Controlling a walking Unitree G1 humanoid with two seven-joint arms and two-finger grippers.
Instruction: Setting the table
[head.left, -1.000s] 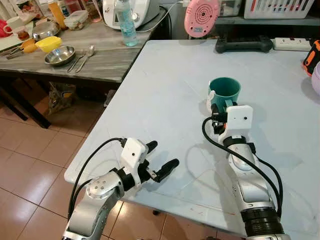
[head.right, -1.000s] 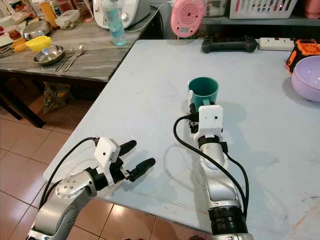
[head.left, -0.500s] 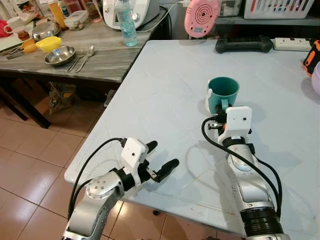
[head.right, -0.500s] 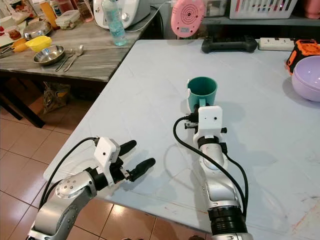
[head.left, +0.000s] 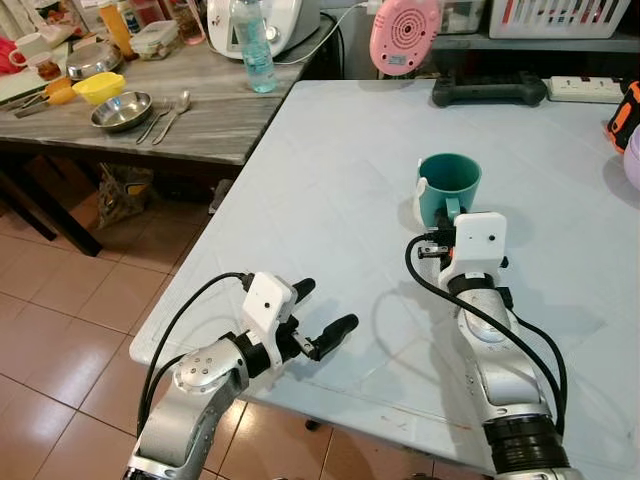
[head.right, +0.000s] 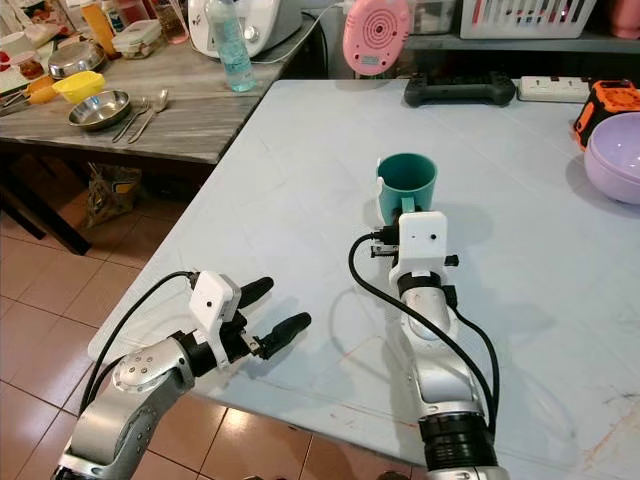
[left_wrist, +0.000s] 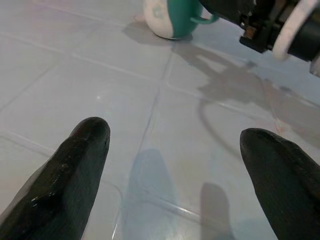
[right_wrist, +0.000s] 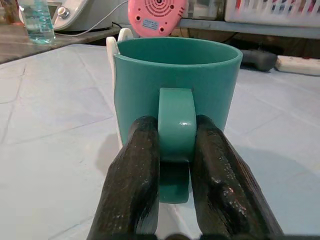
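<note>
The teal mug (head.left: 449, 184) stands upright on the pale blue table (head.left: 330, 200), a little toward 1 o'clock from the table's middle, its handle pointing back to 6 o'clock. The right gripper (right_wrist: 175, 150) reaches in from 6 o'clock and its two black fingers (right_wrist: 134, 170) are pressed together on that handle, one on each side. At 7 o'clock from the mug, over the table's near edge, the left gripper (head.left: 318, 318) hovers with its jaws spread wide and nothing between them. At 12 o'clock past the mug sits a pink round speaker (head.left: 403, 35). At 10 o'clock, on the grey side table (head.left: 200, 110), stand a water bottle (head.left: 253, 48) and a steel bowl (head.left: 120, 110) with spoons (head.left: 168, 114) beside it.
</note>
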